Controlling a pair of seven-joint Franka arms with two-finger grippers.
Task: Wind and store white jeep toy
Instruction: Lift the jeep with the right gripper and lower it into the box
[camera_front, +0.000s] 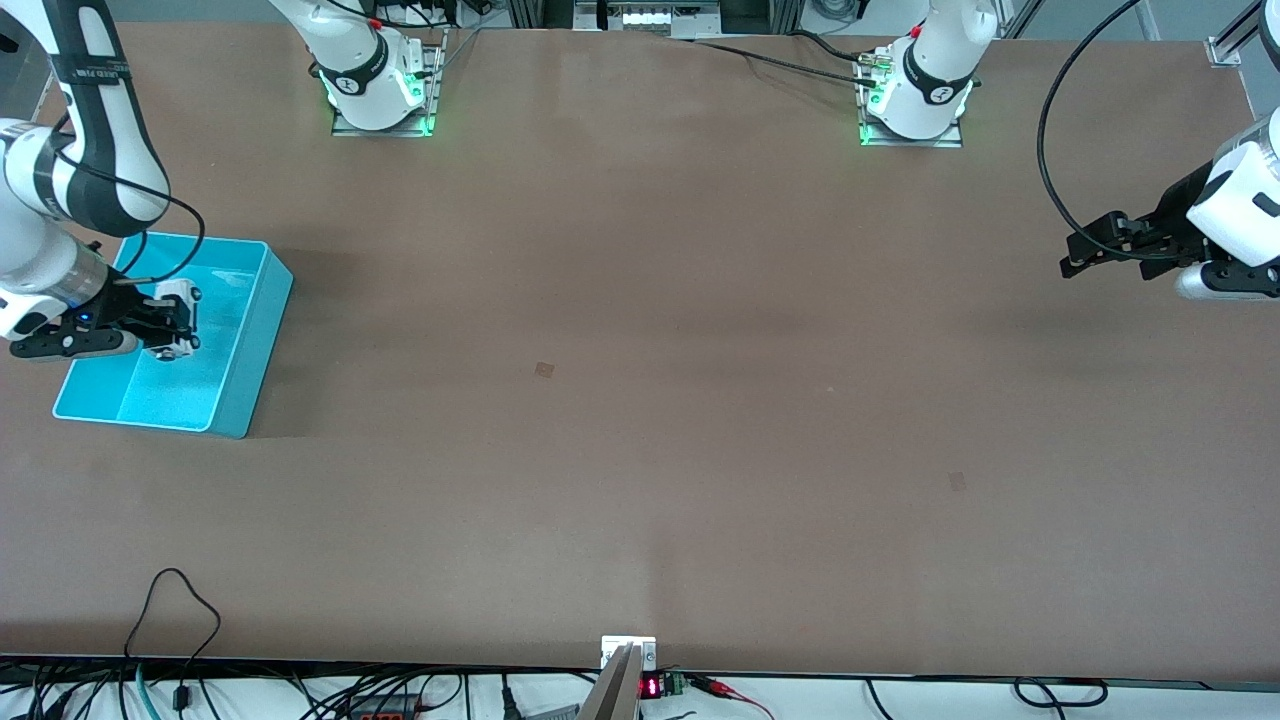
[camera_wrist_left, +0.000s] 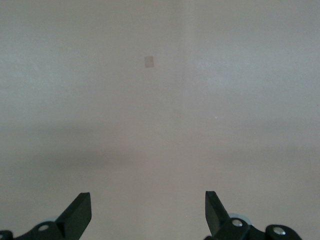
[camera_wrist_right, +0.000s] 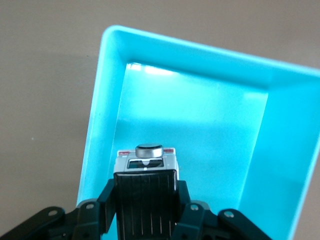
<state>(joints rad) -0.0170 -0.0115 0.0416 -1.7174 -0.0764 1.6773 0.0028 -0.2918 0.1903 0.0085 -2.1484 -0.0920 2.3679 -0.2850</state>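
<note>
Two robot arms stand at one brown table (camera_front: 640, 400). There is one turquoise bin (camera_front: 245, 345) at middle-left of the frame, one white jeep toy (camera_front: 172, 318) over it, and two small pale patches on the tabletop.

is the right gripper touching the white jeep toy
Touching. The right wrist view shows the right gripper shut on the white jeep toy over the turquoise bin.

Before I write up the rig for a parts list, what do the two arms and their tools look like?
Both arms are glossy white with black joint bands, on metal base plates lit green. A black cable loops along each arm. The right arm carries small lettering on a black band. The right tool and the left tool are black, each with two flat, angular fingers; screw heads show at their bases.
</note>
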